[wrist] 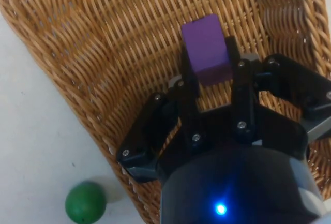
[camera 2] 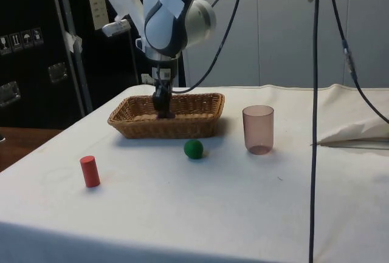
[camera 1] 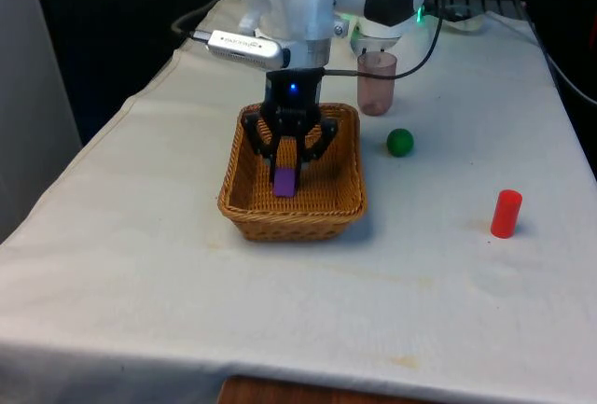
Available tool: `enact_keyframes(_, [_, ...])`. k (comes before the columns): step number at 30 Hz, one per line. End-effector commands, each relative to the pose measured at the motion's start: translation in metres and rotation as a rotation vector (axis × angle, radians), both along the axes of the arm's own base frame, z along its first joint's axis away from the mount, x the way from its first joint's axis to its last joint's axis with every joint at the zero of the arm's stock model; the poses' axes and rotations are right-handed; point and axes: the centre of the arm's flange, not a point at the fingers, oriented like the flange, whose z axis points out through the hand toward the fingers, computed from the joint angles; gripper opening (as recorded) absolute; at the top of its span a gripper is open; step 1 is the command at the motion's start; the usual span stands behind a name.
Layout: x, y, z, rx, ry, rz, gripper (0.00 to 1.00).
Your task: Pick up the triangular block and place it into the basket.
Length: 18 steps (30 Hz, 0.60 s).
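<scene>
So my gripper [camera 1: 286, 163] is down inside the basket [camera 1: 345, 194] with its fingers clamped on the purple block [camera 1: 285, 181], one on each side. The block hangs straight down between the jaws, right over the woven floor, roughly mid-basket in the front view. I honestly can't tell if it's touching the bottom or just above it. Either way I reckon the only thing left is letting go.
</scene>
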Motion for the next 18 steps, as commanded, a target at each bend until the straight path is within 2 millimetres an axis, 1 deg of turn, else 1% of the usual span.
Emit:
enact_keyframes(1, [0.001, 0.0015, -0.0002, 0.008, -0.009, 0.004, 0.33])
enact_keyframes(6, [0.0007, 0.0007, -0.0002, 0.003, -0.007, 0.002, 0.33])
enact_keyframes(7, [0.0003, 0.0007, -0.0009, 0.001, -0.005, 0.002, 0.36])
enact_keyframes(8, [0.0002, 0.0002, -0.0009, 0.001, -0.004, 0.001, 0.4])
enact_keyframes(9, [0.0002, 0.0002, -0.0009, 0.001, -0.004, 0.001, 0.47])
enact_keyframes(10, [0.0, 0.0, 0.0001, 0.0, 0.0, 0.001, 0.51])
enact_keyframes(11, [0.0002, 0.0002, -0.0008, 0.0, -0.004, 0.002, 0.51])
enact_keyframes(13, [0.0002, 0.0002, -0.0008, 0.0, -0.004, 0.001, 0.6])
enact_keyframes(15, [0.0003, 0.0003, -0.0006, -0.001, -0.004, 0.002, 0.7])
enact_keyframes(16, [0.0002, 0.0003, -0.0008, 0.0, -0.003, 0.001, 0.79])
enact_keyframes(18, [0.0001, -0.0003, -0.0006, -0.001, -0.003, 0.0, 0.88])
